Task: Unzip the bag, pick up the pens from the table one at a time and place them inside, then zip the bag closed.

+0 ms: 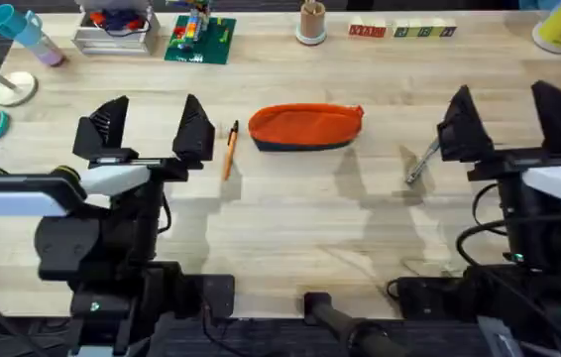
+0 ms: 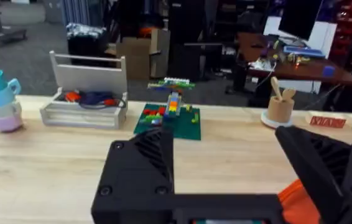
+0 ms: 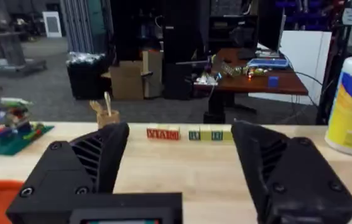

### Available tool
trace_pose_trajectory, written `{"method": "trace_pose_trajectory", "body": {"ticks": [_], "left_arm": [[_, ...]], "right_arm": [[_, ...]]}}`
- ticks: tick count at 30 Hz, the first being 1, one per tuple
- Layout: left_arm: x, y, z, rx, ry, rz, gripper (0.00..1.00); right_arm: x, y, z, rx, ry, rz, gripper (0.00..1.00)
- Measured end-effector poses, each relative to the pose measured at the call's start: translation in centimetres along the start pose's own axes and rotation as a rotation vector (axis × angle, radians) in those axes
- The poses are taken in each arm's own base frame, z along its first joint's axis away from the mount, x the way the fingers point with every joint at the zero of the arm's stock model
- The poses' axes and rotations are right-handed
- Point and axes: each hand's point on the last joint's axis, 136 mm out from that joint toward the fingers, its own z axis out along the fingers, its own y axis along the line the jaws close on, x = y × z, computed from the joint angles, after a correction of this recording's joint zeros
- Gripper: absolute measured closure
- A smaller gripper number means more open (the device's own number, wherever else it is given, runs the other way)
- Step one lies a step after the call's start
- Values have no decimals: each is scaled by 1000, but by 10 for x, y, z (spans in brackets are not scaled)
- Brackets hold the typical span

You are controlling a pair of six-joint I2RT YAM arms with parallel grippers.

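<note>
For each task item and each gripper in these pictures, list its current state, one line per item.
Bag: lying flat on the table, looks zipped shut.
Orange pen: on the table, left of the bag.
Silver pen: on the table, right of the bag.
Left gripper: open, empty.
Right gripper: open, empty.

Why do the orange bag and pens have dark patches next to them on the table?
Those are shadows: in the overhead view the bag casts a faint one toward the camera, and both grippers darken the table. In the left wrist view the bag's corner looks blurry.
</note>
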Motion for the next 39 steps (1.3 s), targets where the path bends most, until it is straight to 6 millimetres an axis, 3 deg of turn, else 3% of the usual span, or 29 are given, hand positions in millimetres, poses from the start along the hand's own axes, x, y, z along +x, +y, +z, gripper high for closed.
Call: {"method": "trace_pose_trajectory", "body": {"ticks": [12, 16, 24, 34, 39], "left_arm": [[-50, -4, -6, -15, 110, -3, 9], [-70, -5, 0, -22, 195, -4, 8], [-89, -7, 26, -39, 382, -5, 8], [-72, -5, 55, -61, 643, -6, 8], [-66, -5, 62, -68, 749, -8, 8]], "right_arm": [[-57, 2, -7, -3, -47, 26, 6], [-66, 2, -8, 0, -1, 30, 5], [-59, 2, 13, 9, 190, 42, 5], [-43, 0, 61, 24, 528, 53, 4], [-23, -1, 80, 35, 722, 60, 5]]}}
